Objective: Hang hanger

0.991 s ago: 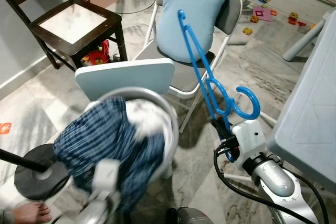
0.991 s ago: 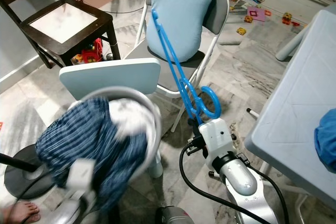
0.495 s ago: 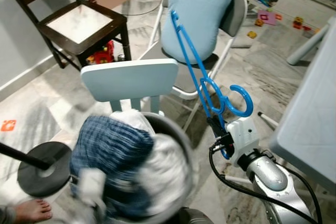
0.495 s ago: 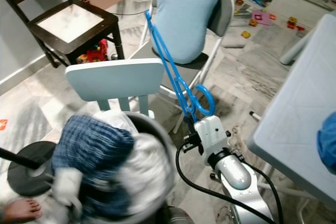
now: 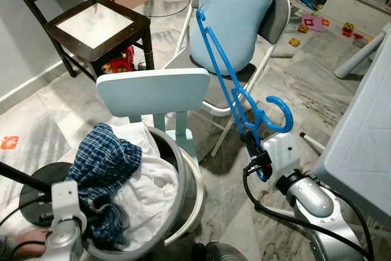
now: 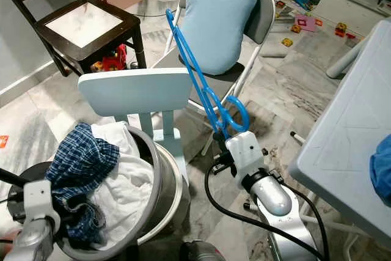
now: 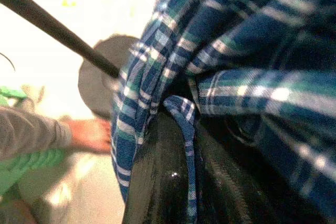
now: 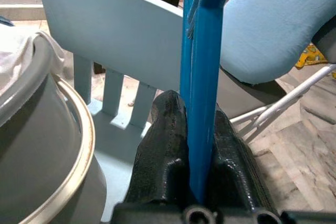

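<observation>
A blue plastic hanger [image 5: 221, 68] stands slanted up toward the folding chair, its hook [image 5: 282, 120] curling low on the right. My right gripper [image 5: 250, 142] is shut on the hanger's lower end; the right wrist view shows the blue bar [image 8: 202, 77] pinched between the black fingers [image 8: 165, 145]. At lower left my left arm [image 5: 66, 206] is at the rim of a grey laundry basket [image 5: 183, 181]. The basket holds a blue plaid cloth [image 5: 104, 157] and white laundry [image 5: 146, 194]. In the left wrist view, plaid cloth [image 7: 236, 77] drapes over my left gripper [image 7: 181, 145].
A small pale blue chair [image 5: 153, 90] stands right behind the basket. Beyond it are a folding chair with a blue cushion [image 5: 235, 16] and a dark wooden chair [image 5: 91, 22]. A grey table [image 5: 366, 132] runs along the right. A black stand base [image 5: 36, 187] and a person's foot [image 5: 27, 236] are at lower left.
The basket, blurred before, has shifted to the left with my left arm and is now sharp. The right gripper and hanger have barely moved.
</observation>
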Controlling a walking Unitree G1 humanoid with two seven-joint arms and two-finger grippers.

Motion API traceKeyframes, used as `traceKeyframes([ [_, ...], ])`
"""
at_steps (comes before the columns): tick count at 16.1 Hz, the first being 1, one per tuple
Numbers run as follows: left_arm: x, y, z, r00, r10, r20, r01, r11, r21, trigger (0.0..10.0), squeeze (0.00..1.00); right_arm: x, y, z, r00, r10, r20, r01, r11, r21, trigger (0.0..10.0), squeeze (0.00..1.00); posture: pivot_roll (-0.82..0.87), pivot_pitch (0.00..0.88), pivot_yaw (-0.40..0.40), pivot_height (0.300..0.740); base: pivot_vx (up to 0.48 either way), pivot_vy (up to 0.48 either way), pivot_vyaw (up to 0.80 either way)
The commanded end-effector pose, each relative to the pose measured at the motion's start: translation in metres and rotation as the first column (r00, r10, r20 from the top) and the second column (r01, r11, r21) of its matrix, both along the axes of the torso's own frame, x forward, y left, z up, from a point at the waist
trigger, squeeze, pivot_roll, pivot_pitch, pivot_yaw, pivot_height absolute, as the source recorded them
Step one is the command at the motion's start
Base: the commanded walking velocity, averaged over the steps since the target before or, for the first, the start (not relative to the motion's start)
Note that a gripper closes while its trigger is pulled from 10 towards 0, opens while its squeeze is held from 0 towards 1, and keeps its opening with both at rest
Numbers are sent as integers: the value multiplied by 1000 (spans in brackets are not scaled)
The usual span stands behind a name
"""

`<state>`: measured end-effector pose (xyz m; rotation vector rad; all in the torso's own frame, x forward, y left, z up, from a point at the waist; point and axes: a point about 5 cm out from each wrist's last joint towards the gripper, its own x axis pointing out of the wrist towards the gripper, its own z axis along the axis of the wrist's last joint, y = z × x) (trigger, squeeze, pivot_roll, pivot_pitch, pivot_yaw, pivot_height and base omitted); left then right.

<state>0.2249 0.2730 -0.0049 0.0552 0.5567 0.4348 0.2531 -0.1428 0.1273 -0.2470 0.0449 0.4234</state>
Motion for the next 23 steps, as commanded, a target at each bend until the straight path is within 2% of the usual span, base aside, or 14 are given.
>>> traceKeyframes([
  [1,0,4,1,1000,25,10,-25,1000,18,0,0,-2,-3,-2,1000,-12,-1,12,1000,2,10000,0,-139,202,-117,740,0,0,0],
  [3,11,5,8,998,29,59,-31,999,45,0,0,-2,-3,-3,1000,-13,-2,13,1000,3,10000,0,-144,202,-117,740,0,0,0],
  [5,27,0,22,989,-1,150,-7,998,57,0,0,-2,-5,-2,1000,-19,1,19,1000,0,10000,0,-150,201,-115,740,0,0,0],
  [7,36,-7,27,985,-43,167,31,997,75,0,0,-2,-6,-3,1000,-24,-1,23,1000,-2,10000,0,-149,202,-111,740,0,0,0],
  [14,38,-13,21,986,-76,147,65,995,75,0,0,-3,-5,-6,1000,-30,-5,30,1000,4,10000,0,-147,202,-98,740,0,0,0],
  [17,42,-14,27,980,-79,185,66,995,74,0,0,-1,-4,-6,1000,-30,-2,30,1000,8,10000,0,-146,197,-97,740,0,0,0],
  [18,50,-23,39,962,-147,230,124,986,111,0,0,-1,-4,-5,1000,-30,0,30,1000,9,10000,0,-143,194,-97,740,0,0,0],
  [19,56,-31,46,946,-186,264,159,980,118,2784,0,0,-4,-5,1000,-29,1,29,1000,8,10000,0,-143,194,-97,740,0,0,0],
  [20,63,-43,56,920,-240,311,214,970,116,4510,0,0,-4,-5,1000,-30,2,30,1000,11,10000,0,-141,192,-97,740,0,0,0],
  [21,73,-62,70,863,-331,381,304,943,132,5176,0,1,-2,-4,1000,-29,6,28,999,14,10000,0,-141,192,-97,740,0,0,0],
  [22,80,-74,79,826,-390,408,357,921,158,10000,0,1,-2,-4,1000,-28,7,28,1000,15,10000,0,-140,191,-94,740,0,0,0],
  [23,87,-86,87,790,-438,429,400,899,181,10000,0,1,-2,-4,1000,-30,9,30,999,17,10000,0,-143,189,-90,740,0,0,0],
])
